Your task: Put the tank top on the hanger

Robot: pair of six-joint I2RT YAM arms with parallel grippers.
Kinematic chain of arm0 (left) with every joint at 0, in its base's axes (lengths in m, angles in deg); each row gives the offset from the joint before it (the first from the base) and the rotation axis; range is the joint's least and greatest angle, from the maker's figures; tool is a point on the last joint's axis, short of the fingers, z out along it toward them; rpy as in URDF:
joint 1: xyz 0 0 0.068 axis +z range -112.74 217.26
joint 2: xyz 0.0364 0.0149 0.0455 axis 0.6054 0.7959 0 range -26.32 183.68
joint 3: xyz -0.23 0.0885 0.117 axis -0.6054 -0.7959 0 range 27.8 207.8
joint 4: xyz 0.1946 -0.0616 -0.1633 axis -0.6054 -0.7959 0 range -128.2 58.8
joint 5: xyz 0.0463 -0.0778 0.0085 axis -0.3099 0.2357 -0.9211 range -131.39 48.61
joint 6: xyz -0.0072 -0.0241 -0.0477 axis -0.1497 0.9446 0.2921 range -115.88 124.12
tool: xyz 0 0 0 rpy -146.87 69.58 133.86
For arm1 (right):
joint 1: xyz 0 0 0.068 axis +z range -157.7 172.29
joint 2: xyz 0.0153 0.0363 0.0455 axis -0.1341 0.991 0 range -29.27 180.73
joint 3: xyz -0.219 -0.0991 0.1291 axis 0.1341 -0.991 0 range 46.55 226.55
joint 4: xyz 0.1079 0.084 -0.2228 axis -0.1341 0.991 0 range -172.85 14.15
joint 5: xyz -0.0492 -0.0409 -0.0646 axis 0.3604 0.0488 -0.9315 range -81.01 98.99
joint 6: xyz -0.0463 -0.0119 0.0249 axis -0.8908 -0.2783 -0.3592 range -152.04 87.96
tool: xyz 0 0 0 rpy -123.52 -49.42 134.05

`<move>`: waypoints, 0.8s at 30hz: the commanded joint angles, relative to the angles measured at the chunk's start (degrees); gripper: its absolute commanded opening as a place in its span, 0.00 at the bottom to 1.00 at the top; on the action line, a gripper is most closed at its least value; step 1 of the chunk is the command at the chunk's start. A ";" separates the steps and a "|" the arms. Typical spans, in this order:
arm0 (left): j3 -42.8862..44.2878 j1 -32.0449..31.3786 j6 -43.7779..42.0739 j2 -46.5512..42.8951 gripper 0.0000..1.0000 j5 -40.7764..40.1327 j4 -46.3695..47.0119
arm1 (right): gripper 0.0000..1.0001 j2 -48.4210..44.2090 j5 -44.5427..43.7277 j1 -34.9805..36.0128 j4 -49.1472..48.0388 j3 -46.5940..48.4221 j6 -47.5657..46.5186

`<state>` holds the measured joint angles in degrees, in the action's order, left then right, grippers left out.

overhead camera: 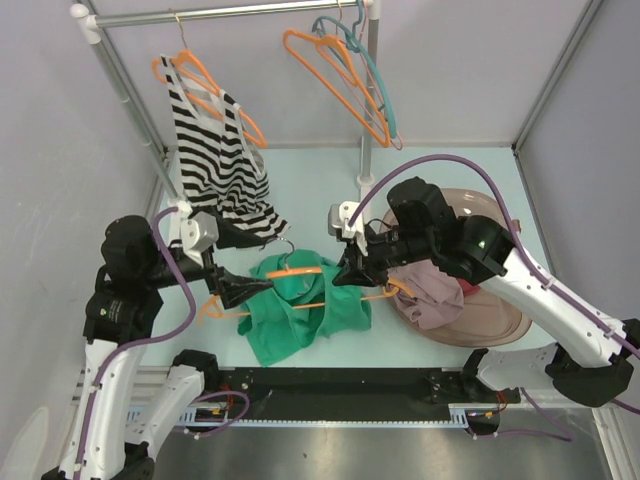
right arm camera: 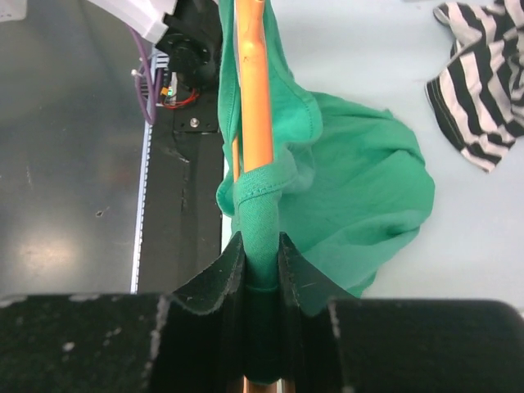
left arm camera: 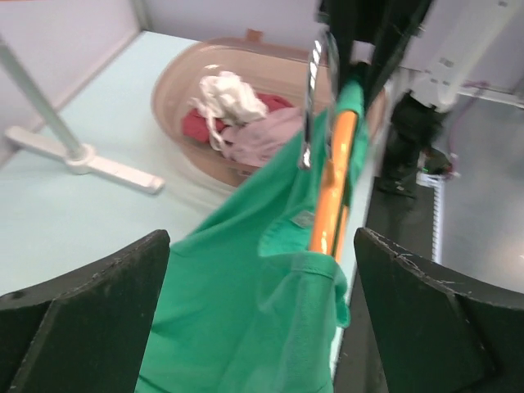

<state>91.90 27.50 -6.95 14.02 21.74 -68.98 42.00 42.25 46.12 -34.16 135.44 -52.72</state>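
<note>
The green tank top (overhead camera: pixel 300 312) hangs above the table, partly draped over an orange hanger (overhead camera: pixel 296 271) with a silver hook. My right gripper (overhead camera: pixel 347 272) is shut on the hanger's right arm with a green strap wrapped over it; in the right wrist view the fingers (right arm camera: pixel 233 274) pinch the strap-covered arm (right arm camera: pixel 260 221). My left gripper (overhead camera: pixel 262 288) is open at the hanger's left side. In the left wrist view its gripper (left arm camera: pixel 262 319) has wide-apart fingers, with the tank top (left arm camera: pixel 237 311) between them and the hanger (left arm camera: pixel 337 176) ahead.
A black-and-white striped top (overhead camera: pixel 218 155) hangs on the rack at the back left. Spare orange hangers (overhead camera: pixel 335 75) and a teal hanger (overhead camera: pixel 385 85) hang on the rail. A pink basin (overhead camera: pixel 495 320) with a mauve garment (overhead camera: pixel 430 290) stands at the right. The rack foot (left arm camera: pixel 90 160) is near.
</note>
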 commanded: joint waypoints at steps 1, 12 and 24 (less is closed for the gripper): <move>2.17 0.27 2.63 0.36 0.99 -9.76 6.22 | 0.00 -3.94 -3.89 -0.38 -6.05 -2.47 4.07; 0.59 1.41 12.55 3.78 1.00 -35.75 23.62 | 0.00 -11.15 -16.37 -12.24 -11.34 -8.46 14.27; -10.21 2.55 13.71 3.61 0.99 -44.33 31.54 | 0.00 -8.52 -35.80 -14.62 -6.23 0.41 15.59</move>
<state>83.37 29.31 5.77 18.31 -20.40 -41.72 32.75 14.21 31.93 -36.63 129.62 -38.95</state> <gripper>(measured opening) 0.994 0.189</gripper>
